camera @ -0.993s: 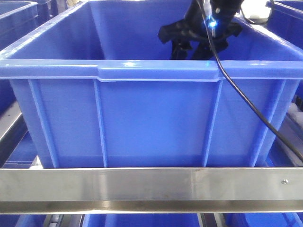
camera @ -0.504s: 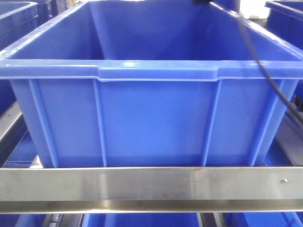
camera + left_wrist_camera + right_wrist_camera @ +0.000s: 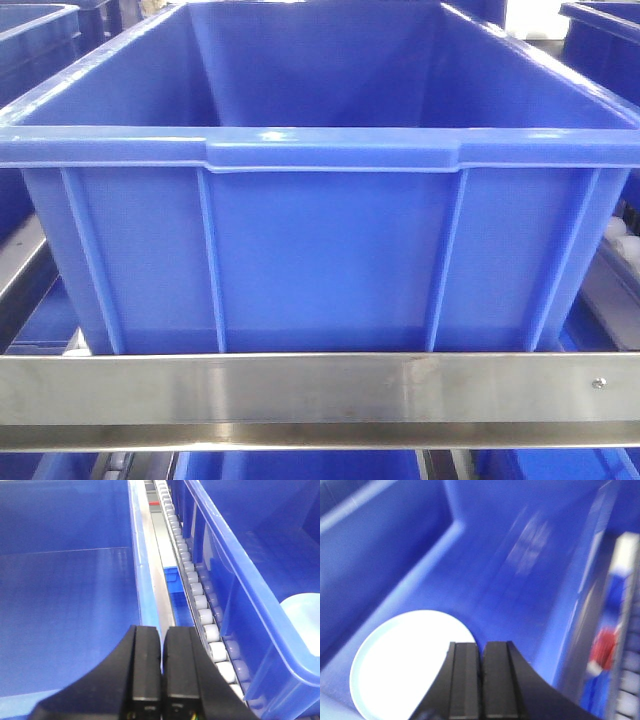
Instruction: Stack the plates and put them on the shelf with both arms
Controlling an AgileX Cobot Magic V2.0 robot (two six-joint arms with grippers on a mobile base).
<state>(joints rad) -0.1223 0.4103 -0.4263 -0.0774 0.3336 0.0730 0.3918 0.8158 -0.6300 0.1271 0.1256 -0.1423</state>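
Observation:
A pale blue-white plate (image 3: 405, 665) lies flat on the floor of a blue crate in the right wrist view, partly hidden behind my right gripper (image 3: 480, 645), which is shut and empty above it. A pale plate edge (image 3: 304, 620) shows inside the right-hand crate in the left wrist view. My left gripper (image 3: 162, 630) is shut and empty, above the rim between two crates. The stainless-steel shelf rail (image 3: 300, 395) runs across the bottom of the front view, with a screw at the right. Neither gripper shows in the front view.
A large blue crate (image 3: 320, 250) fills the front view behind the rail, with more crates at both sides. In the left wrist view a row of white rollers (image 3: 200, 605) and a steel strip run between two blue crates (image 3: 65, 590).
The right arm and its black cable have gone up out of the front view; a second ago the gripper hung over the crate's far right, half a second ago only the cable showed.

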